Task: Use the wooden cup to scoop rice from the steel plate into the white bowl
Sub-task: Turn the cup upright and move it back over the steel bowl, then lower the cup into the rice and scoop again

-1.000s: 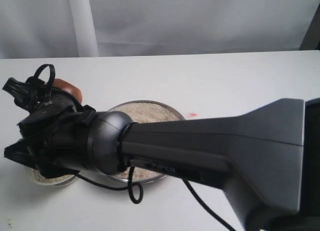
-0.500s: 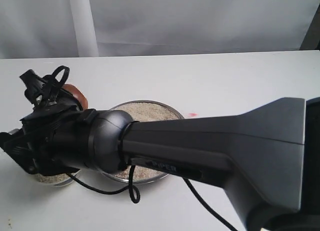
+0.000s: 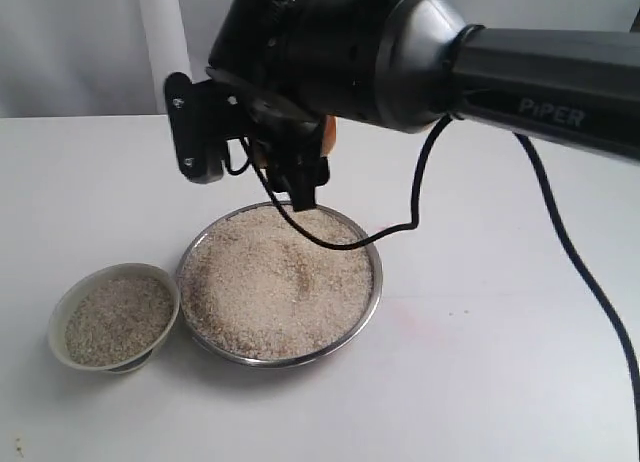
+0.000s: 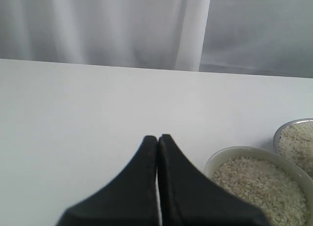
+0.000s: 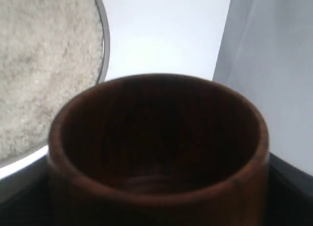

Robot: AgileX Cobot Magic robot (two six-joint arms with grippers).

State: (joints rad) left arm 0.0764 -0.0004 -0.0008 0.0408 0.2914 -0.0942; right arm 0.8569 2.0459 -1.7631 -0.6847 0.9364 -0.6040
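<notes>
Nearest you, bare white tabletop (image 3: 480,382). On it to the left sits the white bowl (image 3: 62,317), holding rice (image 3: 118,320) to just below its rim. The bowl's side touches, or all but touches, the steel plate (image 3: 372,300) to its right; you cannot tell which.

The plate holds a broad, shallow mound of rice, slightly dimpled toward the middle.

Left wrist view: your left pincer (image 4: 157,139) is pressed together, the two dark fingers meeting tip to tip with nothing between them. It hangs over bare tabletop near the white bowl, clear of it. An edge of the steel plate shows past the bowl.

Farther back, your right pincer (image 3: 305,182) hangs in the air above the plate's far rim, clear of the rice, one dark finger pointing down. It is pinching the wooden cup (image 5: 156,152). In the exterior view the wrist hides most of the cup; only an orange-brown sliver shows beside the black housing. The right wrist view looks straight into the cup's mouth: dark inside, bare wood grain down to the bottom. Dark fingers (image 5: 291,179) flank it on both sides. The plate's rim and rice lie off to one side of the cup.

A black cable (image 3: 400,217) loops down from the right arm over the plate's far edge.

Behind everything, a pale curtain (image 3: 90,42).
</notes>
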